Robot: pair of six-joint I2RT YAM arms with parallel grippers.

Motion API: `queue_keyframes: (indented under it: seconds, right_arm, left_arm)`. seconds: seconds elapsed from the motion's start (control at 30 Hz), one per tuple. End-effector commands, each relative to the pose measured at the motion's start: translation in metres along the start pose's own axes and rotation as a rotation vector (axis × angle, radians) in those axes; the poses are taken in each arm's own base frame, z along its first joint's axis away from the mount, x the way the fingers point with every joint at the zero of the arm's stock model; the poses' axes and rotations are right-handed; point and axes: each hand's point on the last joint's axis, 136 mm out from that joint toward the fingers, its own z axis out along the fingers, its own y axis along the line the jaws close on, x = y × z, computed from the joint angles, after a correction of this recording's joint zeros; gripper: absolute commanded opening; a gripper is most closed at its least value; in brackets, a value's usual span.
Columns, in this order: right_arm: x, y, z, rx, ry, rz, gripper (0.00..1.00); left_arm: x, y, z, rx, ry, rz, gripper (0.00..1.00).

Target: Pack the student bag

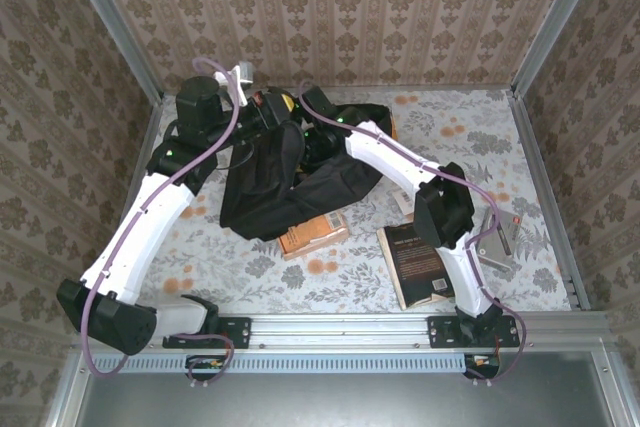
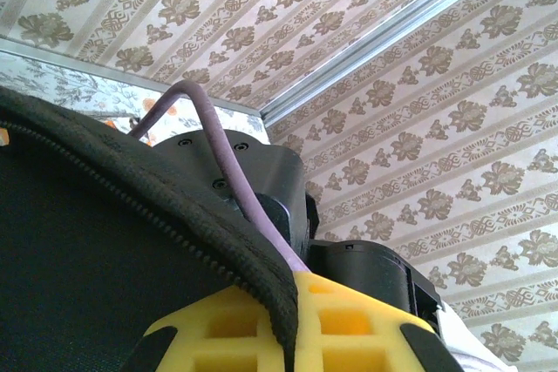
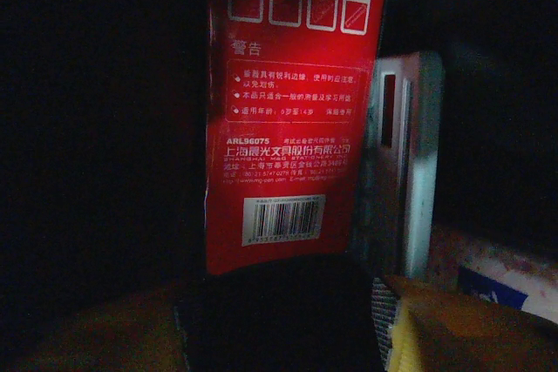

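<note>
**Fig. — Right jaws deep in the bag's mouth, which the left arm holds up.**
My right gripper points into the dark interior. A red card pack stands lengthwise just ahead of it, and the jaws stand about half open, but I cannot tell whether they touch it. My left gripper is clamped on the zip rim of the student bag, which lies far centre. I judge that the right arm's way out runs near-right.

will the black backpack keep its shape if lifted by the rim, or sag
Likely sags: the student bag lies slumped and creased on the table. Its zippered rim curves limply, so probably soft fabric, needing support.
</note>
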Motion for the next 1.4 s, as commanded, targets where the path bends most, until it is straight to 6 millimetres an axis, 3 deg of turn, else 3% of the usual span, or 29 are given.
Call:
queue_keyframes:
  seconds: [0.0, 0.4, 0.6, 0.73, 0.9, 1.0, 1.07, 1.13, 1.27, 1.33, 1.37]
  right_arm:
    - [-0.005, 0.027, -0.034, -0.06, -0.056, -0.091, 0.57]
    - [-0.009, 0.051, -0.098, -0.186, -0.159, -0.203, 0.64]
    - [-0.015, 0.055, -0.125, -0.218, -0.208, -0.242, 0.64]
    - [-0.019, 0.074, -0.161, -0.292, -0.257, -0.314, 0.64]
    - [-0.025, 0.077, -0.213, -0.284, -0.347, -0.372, 0.64]
    - [-0.026, 0.058, -0.239, -0.23, -0.392, -0.358, 0.67]
    - [-0.032, 0.03, -0.253, -0.151, -0.444, -0.305, 0.68]
    - [-0.039, -0.012, -0.263, -0.046, -0.49, -0.228, 0.68]
    - [-0.038, -0.12, -0.275, 0.32, -0.518, -0.101, 0.69]
    - [-0.033, -0.167, -0.283, 0.494, -0.53, -0.065, 0.72]
    - [-0.03, -0.195, -0.29, 0.58, -0.545, -0.037, 0.81]
  left_arm:
    - [-0.031, -0.044, -0.031, 0.113, -0.133, 0.122, 0.0]
    - [-0.052, -0.01, -0.067, -0.022, -0.252, 0.122, 0.0]
    - [-0.058, -0.009, -0.077, -0.047, -0.278, 0.146, 0.0]
    - [-0.057, -0.007, -0.079, -0.073, -0.276, 0.175, 0.0]
    - [-0.051, -0.006, -0.074, -0.041, -0.251, 0.146, 0.0]
    - [-0.046, -0.004, -0.068, -0.023, -0.224, 0.129, 0.0]
    - [-0.042, -0.001, -0.066, -0.02, -0.218, 0.122, 0.0]
    - [-0.039, 0.002, -0.065, -0.021, -0.214, 0.12, 0.0]
    - [-0.034, 0.006, -0.065, -0.024, -0.206, 0.132, 0.0]
    - [-0.033, 0.008, -0.065, -0.031, -0.202, 0.142, 0.0]
    - [-0.032, 0.009, -0.066, -0.038, -0.201, 0.147, 0.0]
